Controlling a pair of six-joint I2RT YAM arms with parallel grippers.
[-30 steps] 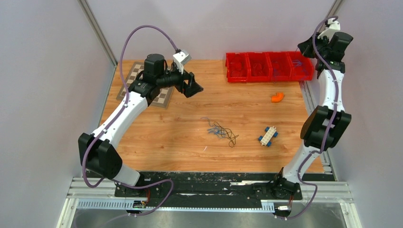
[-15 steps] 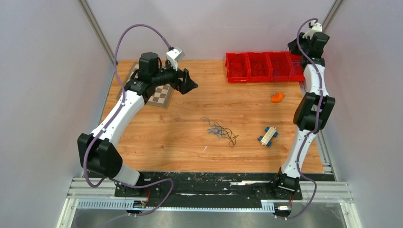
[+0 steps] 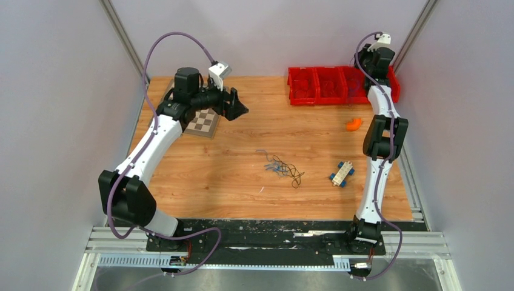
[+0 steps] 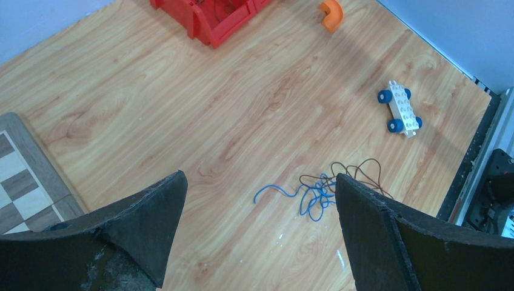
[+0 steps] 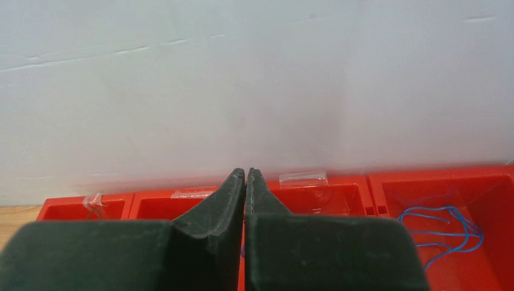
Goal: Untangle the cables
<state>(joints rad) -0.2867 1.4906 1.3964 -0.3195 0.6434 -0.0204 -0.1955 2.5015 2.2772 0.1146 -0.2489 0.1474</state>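
Note:
A small tangle of cables [image 3: 280,167], blue and dark brown, lies on the wooden table near the middle. The left wrist view shows the blue cable [image 4: 312,197] looped together with the dark brown cable [image 4: 357,173]. My left gripper [image 3: 238,108] hangs high above the table's back left, well away from the tangle, its jaws wide open [image 4: 260,177] and empty. My right gripper [image 3: 371,62] is at the back right over the red bins, shut [image 5: 245,173], with nothing visible between its tips. Another blue cable [image 5: 448,227] lies in the rightmost bin.
A row of red bins [image 3: 327,85] stands along the back edge. An orange curved piece [image 3: 353,124] and a white toy block with blue wheels [image 3: 342,173] lie on the right side. A checkerboard mat [image 3: 206,121] lies at the back left.
The right arm has straightened and swung left, carrying its shut gripper from the far right bin along the row. The left gripper drew back slightly to the left, still open.

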